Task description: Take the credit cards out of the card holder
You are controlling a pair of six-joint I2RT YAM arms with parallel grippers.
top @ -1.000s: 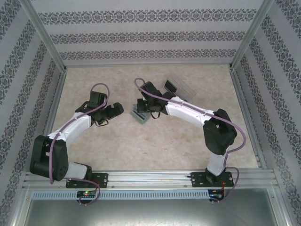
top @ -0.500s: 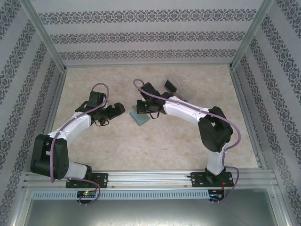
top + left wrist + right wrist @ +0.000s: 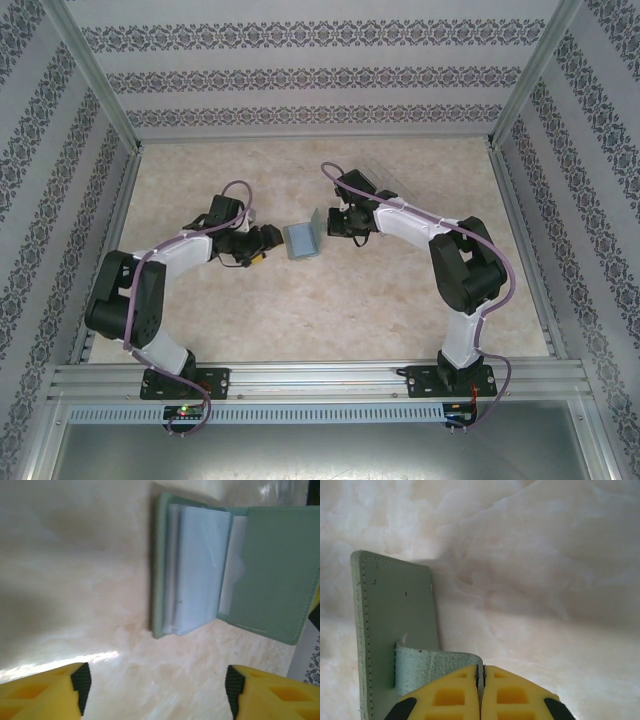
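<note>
Card holder (image 3: 272,575): soft, flat, grey-green, with tiny stitches along the edge. Lies open in the middle of the pale, cloudy-looking table (image 3: 300,310), between both arms. One panel flat on the table, packed with thin, smooth, pale credit cards (image 3: 200,590); other panel lifted up. Right gripper (image 3: 481,692): yellow fingers pressed tight together, pinching a curled bit of the lifted panel, arm bent at the elbow, coming in from the right. Left gripper (image 3: 155,690): yellow fingers spread wide, holding nothing, low over the table near the cards, arm stretched in from the left.
</note>
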